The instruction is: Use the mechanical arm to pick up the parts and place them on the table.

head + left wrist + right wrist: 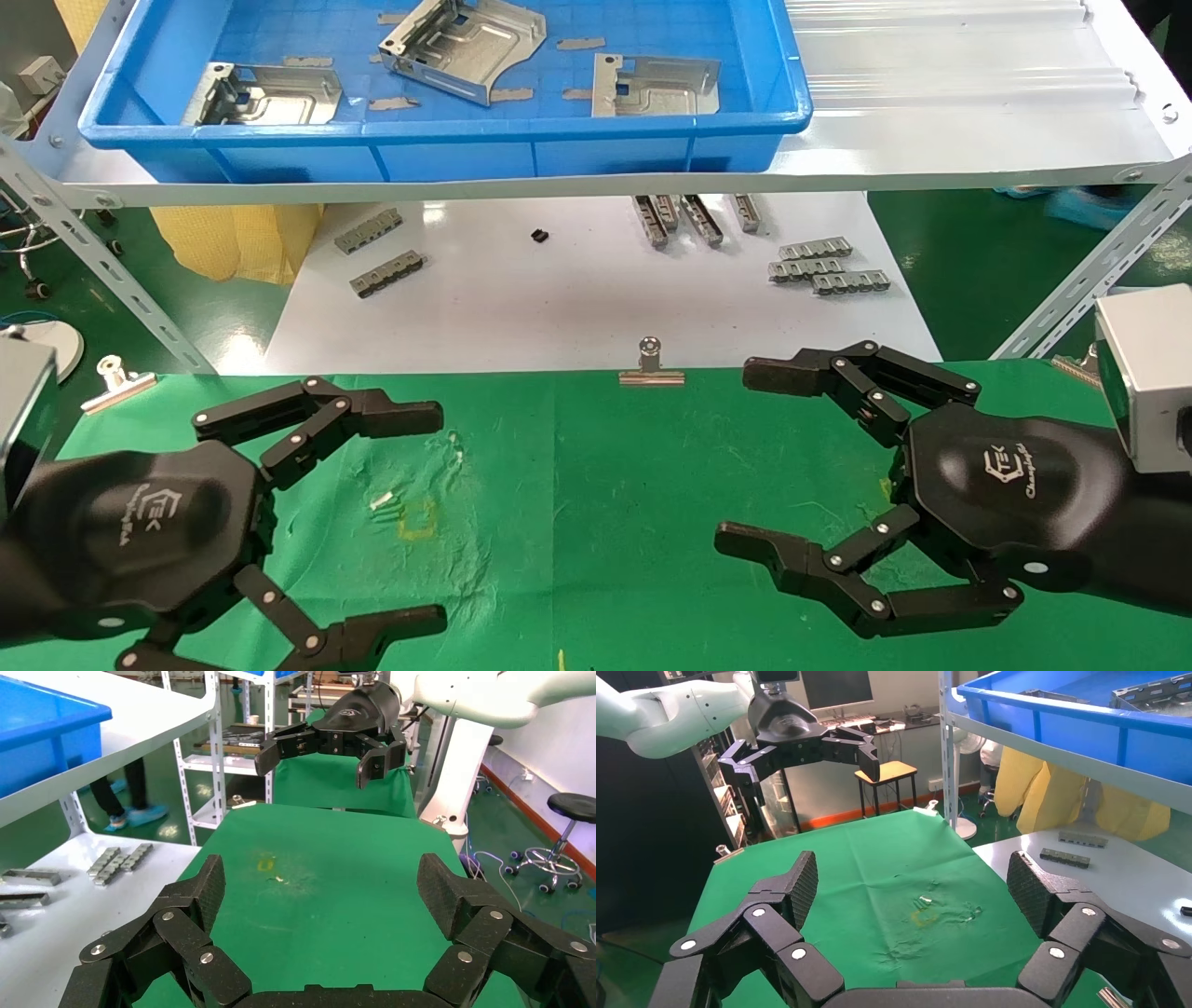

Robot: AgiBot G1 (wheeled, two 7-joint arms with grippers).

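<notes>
Three shiny stamped metal parts lie in a blue tray (447, 144) on the white shelf: one at the left (270, 93), one in the middle (463, 42), one at the right (655, 86). The green table (577, 485) bears a small yellow square mark (416, 519) and holds no part. My left gripper (430, 517) hovers open and empty over the table's left side, next to the mark. My right gripper (742, 457) hovers open and empty over the right side. Each wrist view shows its own open jaws over bare green cloth (323, 888) (912, 881).
A white board (577, 308) below the shelf carries grey slotted strips (829, 266) (377, 252). Metal clips (651, 368) (116, 377) hold the cloth's far edge. Slanted shelf braces (102, 270) (1090, 280) stand at both sides. The shelf edge (978, 168) overhangs the board.
</notes>
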